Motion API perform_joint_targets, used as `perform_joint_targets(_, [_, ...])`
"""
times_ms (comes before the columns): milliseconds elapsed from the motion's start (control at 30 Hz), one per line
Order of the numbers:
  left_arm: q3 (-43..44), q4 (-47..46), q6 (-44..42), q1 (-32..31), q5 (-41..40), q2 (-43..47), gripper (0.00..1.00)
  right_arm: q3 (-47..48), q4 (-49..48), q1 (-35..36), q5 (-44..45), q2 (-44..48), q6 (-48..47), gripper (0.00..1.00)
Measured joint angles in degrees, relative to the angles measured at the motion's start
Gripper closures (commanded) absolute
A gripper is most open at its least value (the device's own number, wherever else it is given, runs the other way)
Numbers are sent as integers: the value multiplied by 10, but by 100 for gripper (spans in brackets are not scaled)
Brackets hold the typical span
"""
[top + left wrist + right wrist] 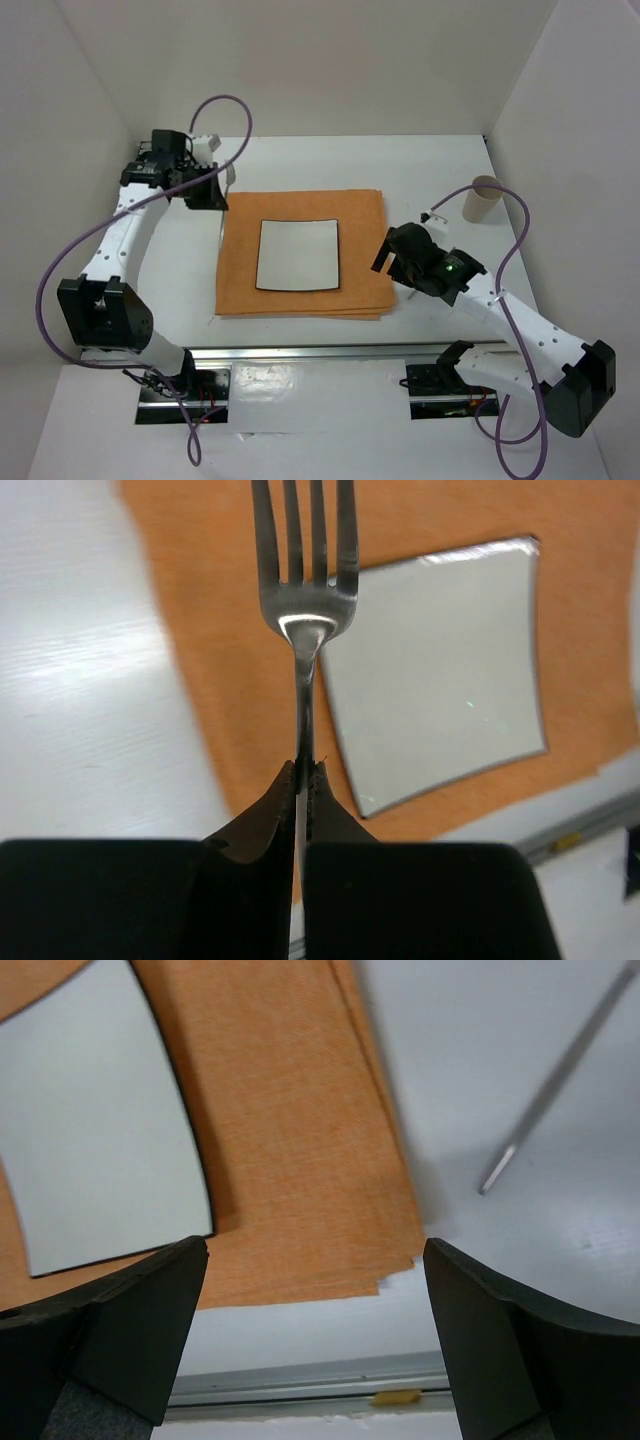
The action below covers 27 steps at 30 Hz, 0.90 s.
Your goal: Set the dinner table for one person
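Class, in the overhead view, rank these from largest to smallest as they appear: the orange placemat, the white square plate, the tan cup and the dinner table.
1. dinner table
2. orange placemat
3. white square plate
4. tan cup

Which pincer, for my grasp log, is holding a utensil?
The left pincer: it is shut on the handle of a fork, tines pointing out over the orange placemat. The right pincer stands wide open with nothing between its fingers.

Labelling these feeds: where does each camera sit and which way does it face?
Top external: above, behind the bases, looking down on the dinner table; left arm and right arm show.
Left wrist: on the left arm, looking past the left gripper, shut on a fork.
Right wrist: over the open right gripper, facing down.
Shared: all show placemat and plate.
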State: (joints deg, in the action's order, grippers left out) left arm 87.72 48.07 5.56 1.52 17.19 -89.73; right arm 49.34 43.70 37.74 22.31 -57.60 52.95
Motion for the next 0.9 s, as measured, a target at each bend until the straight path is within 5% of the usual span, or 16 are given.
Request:
perform_joint_targets(300, [-135, -24, 103, -50, -2, -70, 100, -21, 29, 0, 14, 13, 25, 3])
perform_joint_targets(600, [-143, -78, 146, -119, -76, -140, 100, -33, 36, 0, 20, 31, 32, 3])
perform_joint_targets(900, [-121, -85, 184, -122, -145, -200, 100, -32, 96, -2, 30, -51, 65, 0])
